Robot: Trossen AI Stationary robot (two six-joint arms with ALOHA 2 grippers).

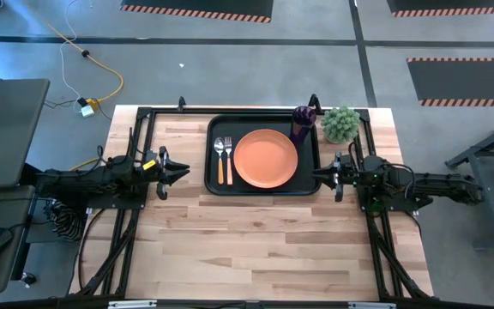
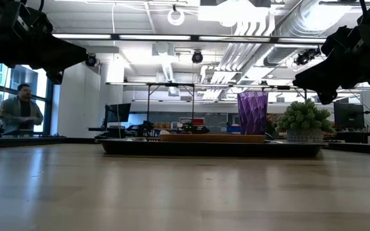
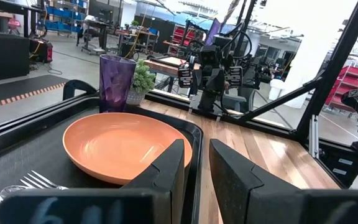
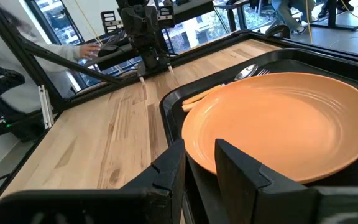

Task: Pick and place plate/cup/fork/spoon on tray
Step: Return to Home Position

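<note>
Left gripper [image 3: 196, 149] fingers nearest the lens: slightly parted, empty, left of tray [image 1: 215, 129]. Right gripper [image 1: 320, 176] likewise parted and empty, at the tray's right edge. Potted plant [image 1: 341, 124] sits off the tray, beside cup [image 1: 303, 123]. Plate [image 1: 265, 158] is orange and round, mid-tray, with spoon [image 1: 219, 160] and fork [image 1: 228, 160] to its left. The low view shows a person [image 2: 19, 109] in the room behind.

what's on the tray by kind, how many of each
plate: 1
cup: 1
fork: 1
spoon: 1
total: 4 on the tray
</note>
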